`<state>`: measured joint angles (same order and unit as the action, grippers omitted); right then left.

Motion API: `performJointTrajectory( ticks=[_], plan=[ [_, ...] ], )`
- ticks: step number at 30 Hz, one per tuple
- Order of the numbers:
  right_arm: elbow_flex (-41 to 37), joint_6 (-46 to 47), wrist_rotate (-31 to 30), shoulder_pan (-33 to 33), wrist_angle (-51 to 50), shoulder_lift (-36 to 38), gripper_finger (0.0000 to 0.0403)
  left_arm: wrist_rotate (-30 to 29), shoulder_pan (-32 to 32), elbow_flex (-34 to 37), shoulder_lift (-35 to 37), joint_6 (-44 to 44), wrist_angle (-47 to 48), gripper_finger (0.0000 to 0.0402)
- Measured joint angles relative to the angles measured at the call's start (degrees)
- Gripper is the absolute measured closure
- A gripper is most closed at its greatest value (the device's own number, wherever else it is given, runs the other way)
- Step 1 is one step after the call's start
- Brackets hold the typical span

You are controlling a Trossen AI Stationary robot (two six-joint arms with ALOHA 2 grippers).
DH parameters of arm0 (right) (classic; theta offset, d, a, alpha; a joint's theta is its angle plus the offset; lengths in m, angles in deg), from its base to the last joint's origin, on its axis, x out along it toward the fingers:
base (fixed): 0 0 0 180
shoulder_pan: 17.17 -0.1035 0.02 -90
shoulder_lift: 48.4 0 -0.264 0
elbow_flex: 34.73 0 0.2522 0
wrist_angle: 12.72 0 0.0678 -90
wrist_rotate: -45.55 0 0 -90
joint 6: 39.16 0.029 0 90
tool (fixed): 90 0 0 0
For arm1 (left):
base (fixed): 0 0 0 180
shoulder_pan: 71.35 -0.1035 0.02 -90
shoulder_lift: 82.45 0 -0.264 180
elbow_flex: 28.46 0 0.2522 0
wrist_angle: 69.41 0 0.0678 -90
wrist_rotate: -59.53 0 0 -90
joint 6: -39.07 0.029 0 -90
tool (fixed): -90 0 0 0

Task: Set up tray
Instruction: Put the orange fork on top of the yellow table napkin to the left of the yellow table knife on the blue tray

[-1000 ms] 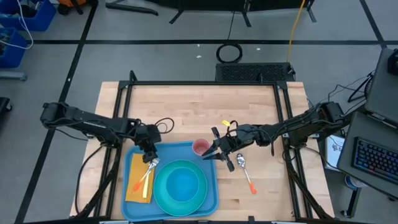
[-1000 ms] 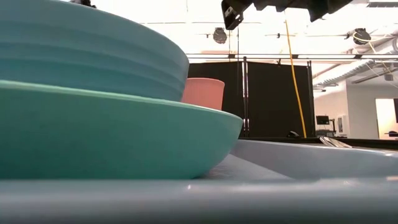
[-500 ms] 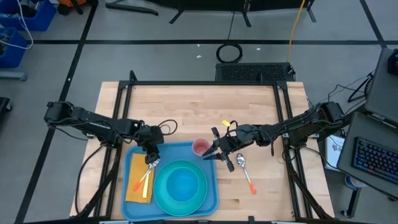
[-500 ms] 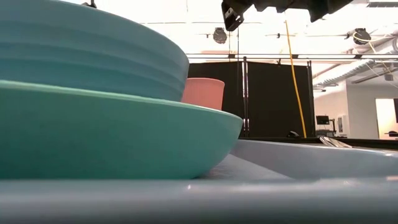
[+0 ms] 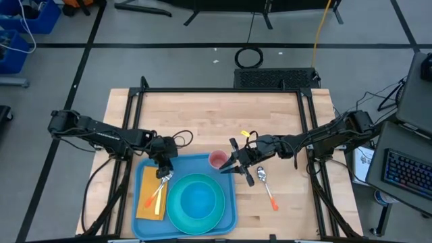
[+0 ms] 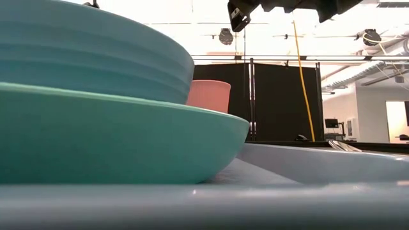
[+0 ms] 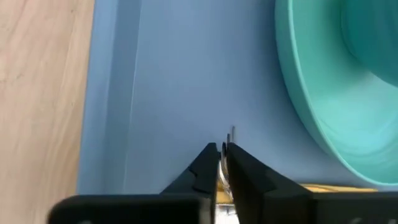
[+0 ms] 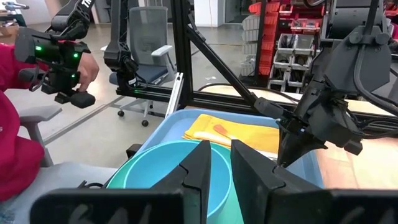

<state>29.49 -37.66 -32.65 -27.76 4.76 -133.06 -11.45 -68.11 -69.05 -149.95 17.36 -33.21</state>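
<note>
While the left arm reached in from the table's left side, its left gripper (image 5: 163, 170) was down over the far-left part of the tray (image 5: 228, 214), and the left wrist view showed its fingers (image 7: 239, 171) pressed together on a thin silver utensil (image 7: 231, 134), the tip poking out just above the tray floor. Beneath it, a yellow napkin (image 5: 147, 202) lay along the tray's left side with an orange-handled utensil (image 5: 154, 197) across it. That tray, big and light blue, sat at the front edge of the wooden table (image 5: 202, 118), left of centre. Moving right, the teal plate (image 5: 179, 214) filled most of the tray and a blue bowl (image 5: 198, 198) sat inside it, stacked just as the low view had them. At the tray's far right corner stood a pink cup (image 5: 217, 160). Right beside it hovered the right gripper (image 5: 233, 164), raised above the table, its fingers (image 8: 200, 168) nearly together with a narrow gap and nothing between them. Farther right, a spoon with an orange handle (image 5: 266, 188) lay on the bare wood, apart from the tray. Off the table, the right wrist view caught a person in a red sleeve (image 8: 15, 149) holding a dark controller (image 8: 59, 71).
</note>
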Motion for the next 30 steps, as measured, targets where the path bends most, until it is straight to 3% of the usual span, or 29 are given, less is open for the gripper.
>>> performJointTrajectory(
  ticks=[3,16,30],
  plan=[
    [0.00,0.00,0.00,0.00,0.00,0.00,0.0351,0.02,-0.02,0.00,0.00,1.74,-0.07,0.0393],
    [0.00,-0.20,-0.02,0.00,-0.03,0.00,0.0351,1.94,-0.01,0.00,1.13,-0.47,0.37,0.0397],
    [0.00,-0.20,-0.01,0.00,-0.37,0.00,0.0351,1.84,0.75,0.00,10.71,-6.67,10.93,0.0398]
  ],
)
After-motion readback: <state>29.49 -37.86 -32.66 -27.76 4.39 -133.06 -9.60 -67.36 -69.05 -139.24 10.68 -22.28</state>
